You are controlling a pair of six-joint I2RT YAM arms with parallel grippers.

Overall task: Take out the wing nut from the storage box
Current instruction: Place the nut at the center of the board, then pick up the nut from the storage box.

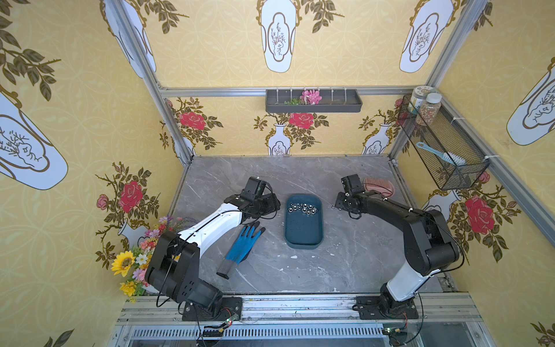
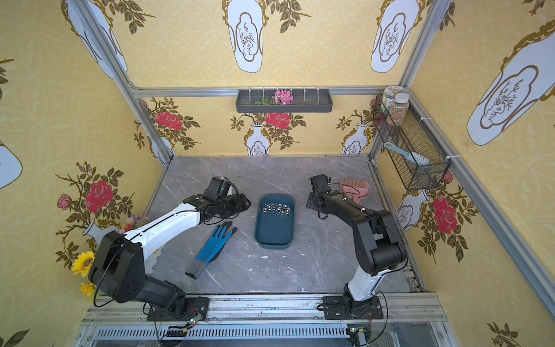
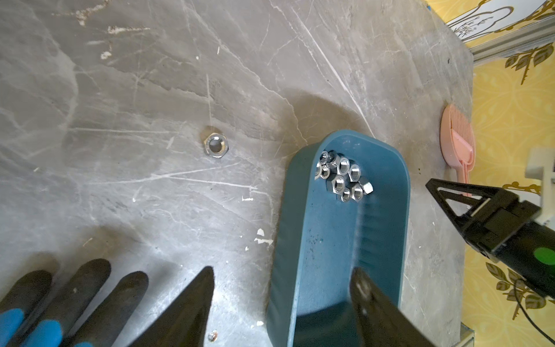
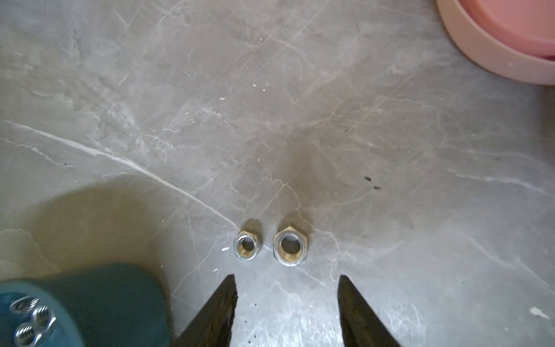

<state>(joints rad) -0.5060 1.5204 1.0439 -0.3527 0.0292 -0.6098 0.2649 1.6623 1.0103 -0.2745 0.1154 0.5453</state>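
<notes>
Right gripper spread and empty, just behind two nuts on the table beside the storage box. Left gripper spread too, just beside the box's rim, more nuts heaped at its far end. Seemingly the set-down step; next, pinching one nut cleanly off that pile.

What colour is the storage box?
The storage box is dark teal-blue, clearest in a top view.

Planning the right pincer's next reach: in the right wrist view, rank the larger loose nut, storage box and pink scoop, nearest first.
1. larger loose nut, just ahead of the right pincer
2. storage box, off to one side
3. pink scoop, farthest, on the opposite side
</notes>
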